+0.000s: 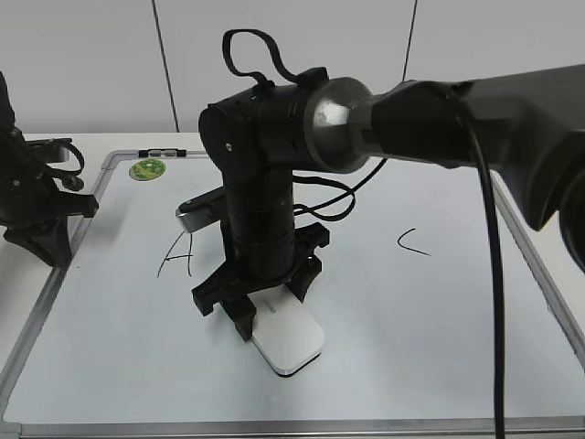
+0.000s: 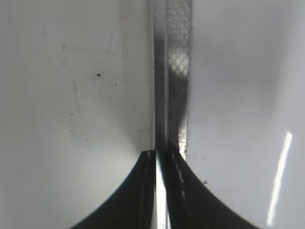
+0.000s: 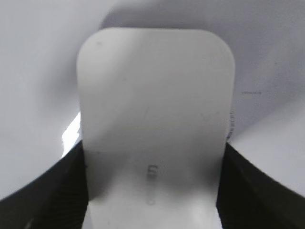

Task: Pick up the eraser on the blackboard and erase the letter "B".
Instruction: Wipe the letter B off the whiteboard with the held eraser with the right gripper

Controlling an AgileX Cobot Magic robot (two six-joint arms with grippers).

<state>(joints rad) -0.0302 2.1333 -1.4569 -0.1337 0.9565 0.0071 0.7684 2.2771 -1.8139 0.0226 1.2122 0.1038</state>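
The white eraser (image 1: 291, 344) lies flat on the blackboard (image 1: 439, 347), near its front middle. My right gripper (image 1: 270, 306) reaches down from the right, and its two black fingers press against the eraser's long sides. In the right wrist view the eraser (image 3: 155, 95) fills the space between the fingers of my right gripper (image 3: 152, 157), with faint grey lettering on top. The letter "B" is hidden behind the right arm. A black "A" (image 1: 174, 254) and a black "C" (image 1: 413, 242) show on either side. My left gripper (image 2: 159, 155) is shut and empty over the board's left frame (image 2: 174, 71).
A round green magnet (image 1: 147, 168) sits at the board's far left corner, with a small marker-like object (image 1: 164, 154) beside it on the frame. The left arm (image 1: 37, 206) stands at the board's left edge. The right arm's cable (image 1: 494, 274) hangs over the right side.
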